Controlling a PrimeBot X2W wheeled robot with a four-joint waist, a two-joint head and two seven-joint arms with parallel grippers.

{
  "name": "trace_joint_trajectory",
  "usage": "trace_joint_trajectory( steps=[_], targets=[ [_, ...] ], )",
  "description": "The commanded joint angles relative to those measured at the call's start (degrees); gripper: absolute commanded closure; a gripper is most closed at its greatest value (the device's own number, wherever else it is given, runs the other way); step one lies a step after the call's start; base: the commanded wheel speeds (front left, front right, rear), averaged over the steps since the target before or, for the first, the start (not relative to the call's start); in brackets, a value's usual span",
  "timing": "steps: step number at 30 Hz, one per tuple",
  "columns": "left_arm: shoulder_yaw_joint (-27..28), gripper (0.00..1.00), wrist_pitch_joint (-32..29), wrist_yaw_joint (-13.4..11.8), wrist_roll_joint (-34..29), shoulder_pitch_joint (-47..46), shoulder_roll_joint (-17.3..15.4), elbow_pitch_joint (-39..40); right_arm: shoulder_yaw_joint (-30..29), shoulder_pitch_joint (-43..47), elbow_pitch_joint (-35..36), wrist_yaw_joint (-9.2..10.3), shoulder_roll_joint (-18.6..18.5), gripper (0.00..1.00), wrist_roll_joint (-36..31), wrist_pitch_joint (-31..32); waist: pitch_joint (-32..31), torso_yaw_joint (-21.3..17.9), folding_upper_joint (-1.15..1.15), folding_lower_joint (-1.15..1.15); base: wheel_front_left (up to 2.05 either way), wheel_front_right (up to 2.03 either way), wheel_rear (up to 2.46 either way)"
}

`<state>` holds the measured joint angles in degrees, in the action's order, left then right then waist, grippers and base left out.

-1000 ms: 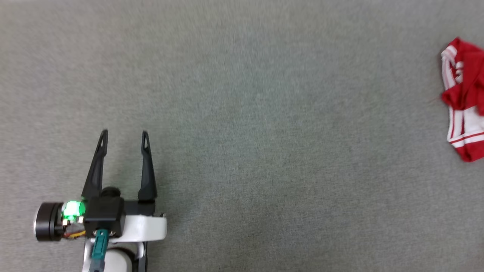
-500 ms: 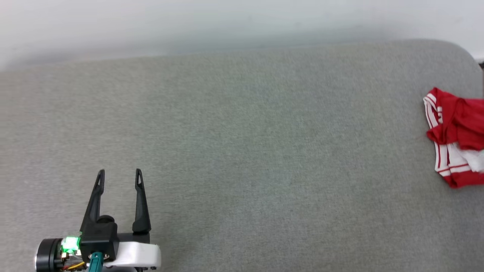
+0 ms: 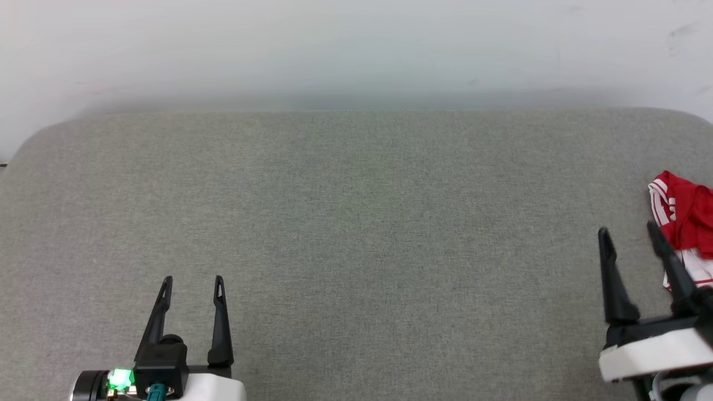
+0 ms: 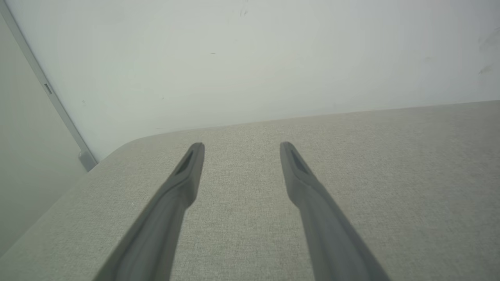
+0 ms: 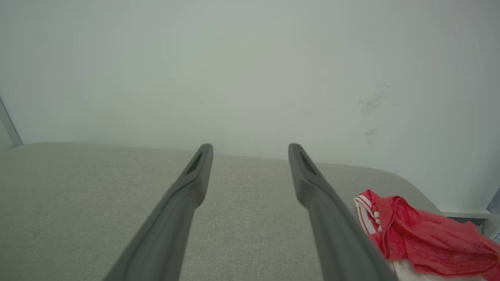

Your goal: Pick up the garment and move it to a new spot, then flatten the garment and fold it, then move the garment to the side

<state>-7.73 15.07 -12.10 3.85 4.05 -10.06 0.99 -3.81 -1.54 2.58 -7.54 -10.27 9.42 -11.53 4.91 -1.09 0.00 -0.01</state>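
From the head view, I see the garment (image 3: 686,220) bunched in a rumpled red-and-white heap at the far right edge of the grey padded surface (image 3: 356,223), partly cut off by the frame. It is neither spread flat nor neatly folded as far as I can tell. My left gripper (image 3: 192,281) sits at the lower left, well away from it, with its fingers apart and nothing between them. My right gripper (image 3: 627,229) is at the lower right, fingers also spread and empty, with one finger crossing in front of the cloth. I judge this arm the natural one to reach with, being the nearer.

In the left wrist view, the two fingers stand wide over bare fabric, pointing toward the pale wall (image 4: 250,58).

In the right wrist view, the parted fingers aim past the garment (image 5: 422,238), which lies just beside the right-hand one. Any grasp would call for swinging that way.
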Motion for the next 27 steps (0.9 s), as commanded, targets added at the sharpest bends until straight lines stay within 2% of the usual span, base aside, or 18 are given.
trace_joint_trajectory(
  steps=[1,14,27],
  targets=[
    [-0.2,0.0,0.1,0.3,-0.2,0.5,0.2,-0.4,0.4,1.5,-0.6,0.1,0.9,0.0,0.1,-0.3,-0.6,0.5,0.0,0.01,0.0,0.0,0.0],
    [-0.7,0.0,0.1,2.0,-0.5,1.7,0.9,-2.0,0.6,6.9,-4.2,0.1,4.7,0.0,-0.3,-2.5,-3.0,1.4,0.0,0.01,0.0,0.0,0.0],
    [-0.4,0.0,0.1,3.1,-0.4,3.4,1.6,-2.7,0.3,7.8,-2.9,0.09,5.8,0.0,-3.0,-3.4,-4.4,1.5,0.0,0.01,0.0,0.0,0.0]
  ],
)
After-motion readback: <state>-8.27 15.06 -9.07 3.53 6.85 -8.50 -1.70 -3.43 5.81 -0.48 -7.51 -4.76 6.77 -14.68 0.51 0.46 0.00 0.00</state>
